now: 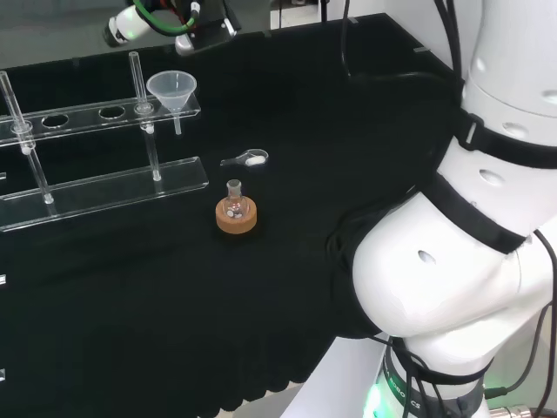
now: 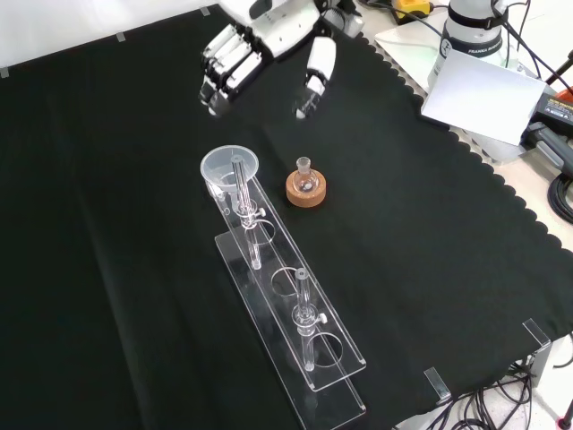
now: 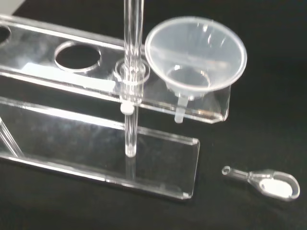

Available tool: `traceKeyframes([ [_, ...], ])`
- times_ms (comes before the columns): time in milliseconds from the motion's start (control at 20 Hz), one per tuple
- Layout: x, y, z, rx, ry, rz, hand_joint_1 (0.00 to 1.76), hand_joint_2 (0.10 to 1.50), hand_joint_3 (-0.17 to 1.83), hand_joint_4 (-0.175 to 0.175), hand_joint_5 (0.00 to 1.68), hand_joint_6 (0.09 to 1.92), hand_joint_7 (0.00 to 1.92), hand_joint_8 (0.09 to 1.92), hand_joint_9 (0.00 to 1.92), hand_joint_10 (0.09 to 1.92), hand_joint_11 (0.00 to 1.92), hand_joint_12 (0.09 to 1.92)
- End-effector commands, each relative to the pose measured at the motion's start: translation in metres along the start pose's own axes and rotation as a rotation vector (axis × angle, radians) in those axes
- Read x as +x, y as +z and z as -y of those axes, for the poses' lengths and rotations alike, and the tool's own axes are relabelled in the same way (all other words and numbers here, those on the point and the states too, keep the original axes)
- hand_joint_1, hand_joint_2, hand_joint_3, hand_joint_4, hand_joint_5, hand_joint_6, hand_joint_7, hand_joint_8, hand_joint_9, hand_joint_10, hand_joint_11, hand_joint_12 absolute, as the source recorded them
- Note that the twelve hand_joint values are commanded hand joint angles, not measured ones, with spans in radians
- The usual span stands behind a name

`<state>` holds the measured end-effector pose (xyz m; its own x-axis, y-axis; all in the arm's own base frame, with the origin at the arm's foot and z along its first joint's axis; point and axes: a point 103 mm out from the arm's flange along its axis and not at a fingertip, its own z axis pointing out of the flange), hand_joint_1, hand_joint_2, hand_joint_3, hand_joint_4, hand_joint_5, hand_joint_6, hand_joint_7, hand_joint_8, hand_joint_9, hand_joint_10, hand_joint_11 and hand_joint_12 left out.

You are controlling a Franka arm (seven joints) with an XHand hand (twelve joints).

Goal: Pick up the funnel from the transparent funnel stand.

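A clear funnel (image 1: 171, 90) sits in the end hole of the transparent funnel stand (image 1: 87, 113), with its stem hanging below the upper plate. In the front view the funnel (image 2: 230, 168) is at the far end of the stand (image 2: 291, 305). The black and white hand (image 2: 260, 49) hovers beyond the funnel near the view's top, apart from it. Its fingers are straight and spread with the thumb off to the right, and it holds nothing. The wrist view looks down on the funnel (image 3: 195, 55) and the stand (image 3: 96, 86) from close by.
A small flask on a cork ring (image 1: 237, 213) stands beside the stand's funnel end, seen again as the flask on its ring (image 2: 305, 185). A clear spoon (image 1: 246, 158) holding white powder lies near the funnel, also the spoon (image 3: 268, 182). A white box (image 2: 483, 85) sits off the cloth's scalloped edge.
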<state>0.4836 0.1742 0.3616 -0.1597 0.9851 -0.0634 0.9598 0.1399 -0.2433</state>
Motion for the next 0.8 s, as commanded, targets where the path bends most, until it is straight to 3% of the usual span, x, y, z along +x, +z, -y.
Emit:
traceKeyframes([
  [50,-0.023,0.029,-0.022,0.096,0.054,-0.004,0.24,0.94,0.21,-0.038,0.05,0.09,0.00,0.24,0.01,0.81,0.05,1.49],
  [250,-0.025,0.031,-0.025,0.117,0.057,-0.006,0.28,0.88,0.16,-0.046,0.01,0.09,0.00,0.09,0.00,0.65,0.05,1.51],
  [500,-0.023,0.037,-0.031,0.176,0.051,0.005,0.32,0.80,0.10,-0.056,0.00,0.09,0.00,0.09,0.00,0.43,0.05,1.54],
  [800,-0.022,0.045,-0.039,0.213,0.054,0.046,0.39,0.78,0.07,-0.063,0.00,0.09,0.00,0.09,0.00,0.46,0.05,1.56],
])
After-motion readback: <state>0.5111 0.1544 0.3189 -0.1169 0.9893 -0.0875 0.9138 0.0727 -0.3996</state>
